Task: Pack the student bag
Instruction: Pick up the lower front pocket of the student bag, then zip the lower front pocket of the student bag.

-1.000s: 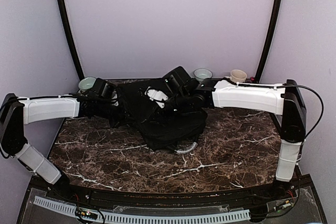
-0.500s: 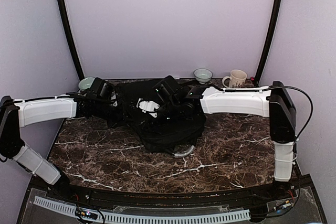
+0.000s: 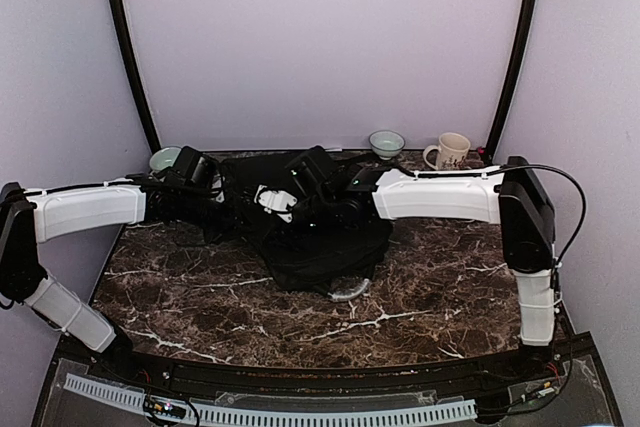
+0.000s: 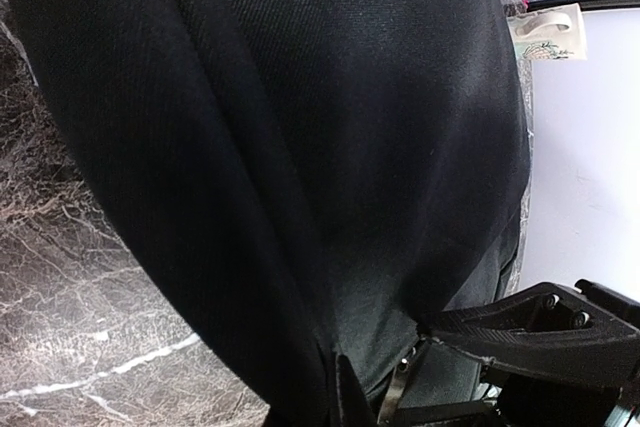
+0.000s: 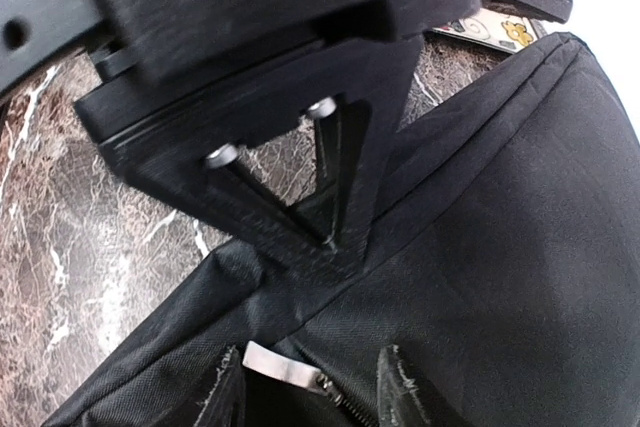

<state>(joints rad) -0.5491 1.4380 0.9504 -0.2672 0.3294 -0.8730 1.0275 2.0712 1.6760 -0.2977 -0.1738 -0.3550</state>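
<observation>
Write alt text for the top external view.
A black student bag lies toward the back of a marble table; the left gripper reaches to its left edge, the right gripper over its top. A bowl, another bowl and a mug stand behind.

— At the rear of the dark, white-veined marble table (image 3: 440,287)?
— Three pieces of crockery, all upright. Pale green bowl (image 3: 165,158) in the far left corner; small grey-white bowl (image 3: 386,141) right of centre; cream mug (image 3: 452,150) near it, handle to the left.
— Any print on the mug?
— Faint greenish pattern, too small to read.
— Behind them?
— Plain lilac backdrop (image 3: 320,37), framed by a black curved pole on the left (image 3: 128,47) and another on the right (image 3: 517,47).
— Up front?
— White ribbed strip (image 3: 270,412) along the near edge. Elsewhere on the marble, a flat printed item (image 5: 500,27) with a yellow cartoon bear, kind unclear.
</observation>
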